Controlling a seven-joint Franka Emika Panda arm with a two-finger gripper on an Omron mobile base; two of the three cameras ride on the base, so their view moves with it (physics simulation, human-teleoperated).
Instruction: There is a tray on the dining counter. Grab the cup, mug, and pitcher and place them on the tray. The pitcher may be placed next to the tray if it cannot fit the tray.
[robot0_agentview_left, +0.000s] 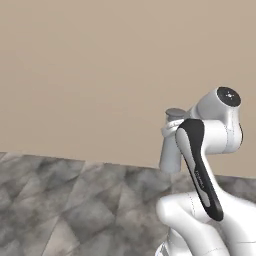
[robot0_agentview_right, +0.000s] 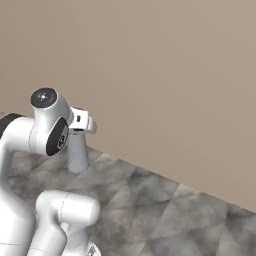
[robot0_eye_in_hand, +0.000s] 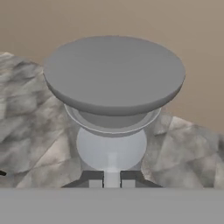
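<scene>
Directly ahead of the end effector (robot0_eye_in_hand: 112, 181): the pitcher (robot0_eye_in_hand: 112, 144), grey, with a wide flat round top and a narrower neck under it.
End effector state: closed on the pitcher; in the hand view the two dark tips sit close together with a thin pale strip of the pitcher's body between them.
Fingertips (robot0_eye_in_hand: 93, 178): low on the pitcher's side as the hand view shows it, closed on the thin pale strip.
Pitcher posture: upright in both base views, its base held in the air, well above the floor.
Pitcher in left base view: the grey body (robot0_agentview_left: 170, 152) shows just left of the arm's dark-striped link, with the end effector (robot0_agentview_left: 172, 127) at its upper part, mostly hidden by the arm.
Pitcher in right base view: the grey body (robot0_agentview_right: 77, 152) stands below the white hand, the end effector (robot0_agentview_right: 80, 127) meeting it near the neck.
Below the end effector: the floor (robot0_agentview_left: 75, 200), a grey marbled surface with darker veins, running under the pitcher and out to both sides.
Beyond the end effector: a plain tan wall (robot0_agentview_right: 165, 75) rising from the far edge of the floor.
Behind the end effector: the white arm with dark joints, bent at the elbow.
</scene>
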